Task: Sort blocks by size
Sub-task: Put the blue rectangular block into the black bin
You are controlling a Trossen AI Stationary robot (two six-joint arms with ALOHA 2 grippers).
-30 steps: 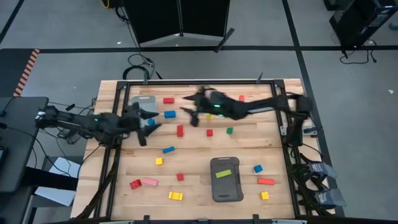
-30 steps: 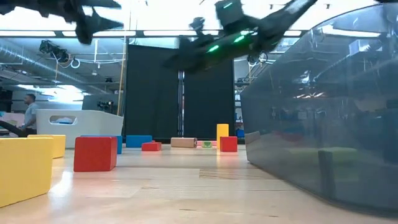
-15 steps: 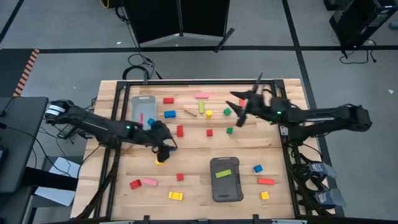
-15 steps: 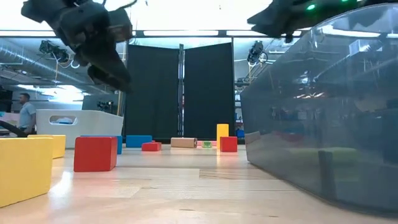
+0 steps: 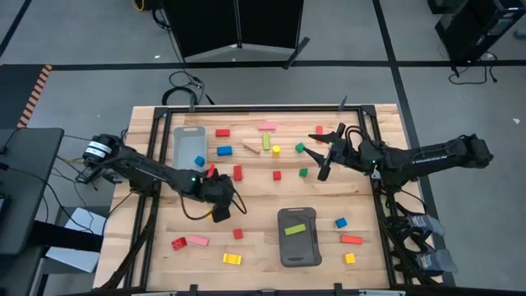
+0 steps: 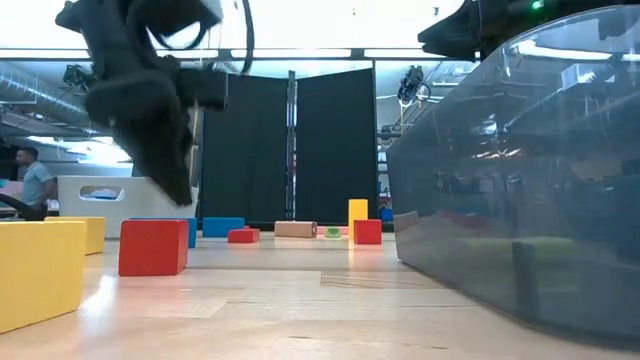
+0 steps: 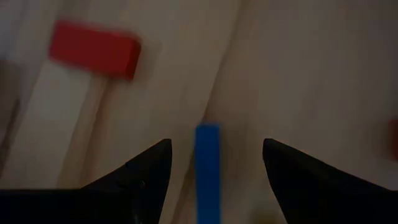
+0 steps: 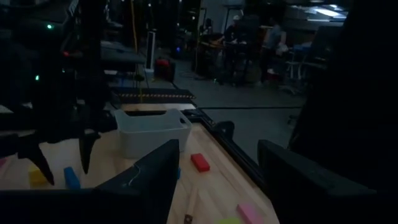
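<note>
Looking down from above, the left pincer (image 5: 220,205) hangs low over the counter (image 5: 263,247) near its middle left, just beside a yellow cube (image 5: 219,216); the right pincer (image 5: 325,158) sits out toward the right edge, fingers spread, near a green cube (image 5: 303,173). Blocks lie scattered across the wood: a red bar (image 5: 352,240), a pink bar (image 5: 197,241), a yellow block (image 5: 232,259). One grey tray (image 5: 297,255) holds a green bar (image 5: 295,229); the far tray (image 5: 186,156) holds a blue cube (image 5: 199,161).

From counter level, the left arm looms dark above a red cube (image 6: 152,246) and a big yellow block (image 6: 40,272).

Past the left wrist, the open fingers (image 7: 149,171) straddle a blue bar (image 7: 207,171), apparently not touching it, though the picture is blurry. A red block (image 7: 94,49) lies farther off.

Past the right wrist, the fingers (image 8: 149,168) stand apart with nothing between them; a red piece (image 8: 199,162) lies beyond.
</note>
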